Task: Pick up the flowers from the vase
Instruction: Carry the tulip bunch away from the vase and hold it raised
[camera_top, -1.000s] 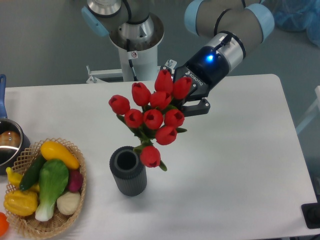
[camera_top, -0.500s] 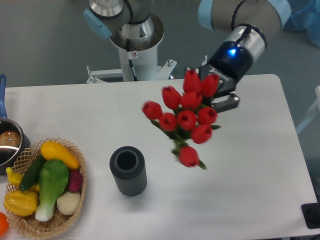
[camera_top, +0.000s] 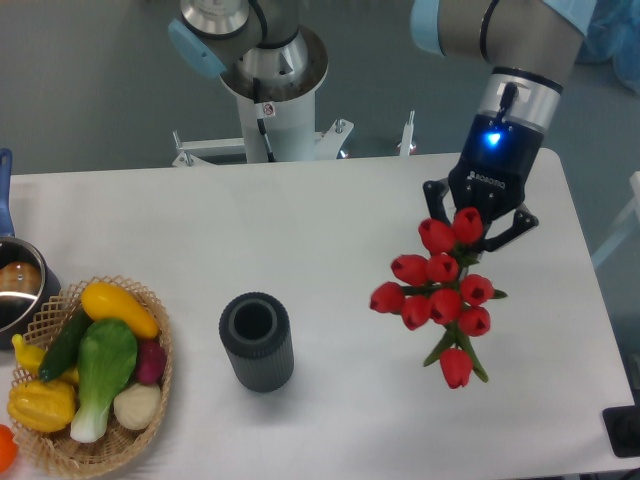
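The flowers, a bunch of red tulip buds with green stems, hang in the air over the right part of the white table, well clear of the vase. My gripper comes down from the upper right and is shut on the bunch, its fingers partly hidden behind the top buds. The vase, dark grey and ribbed, stands upright and empty left of centre, far to the left of the gripper.
A wicker basket with yellow, green and purple vegetables sits at the front left. A shiny metal pot is at the left edge. The arm's base rises behind the table.
The gripper has carried the flowers away from the vase, to the right and downward in the view, and the bunch now hangs with its buds lower. The vase stayed put.
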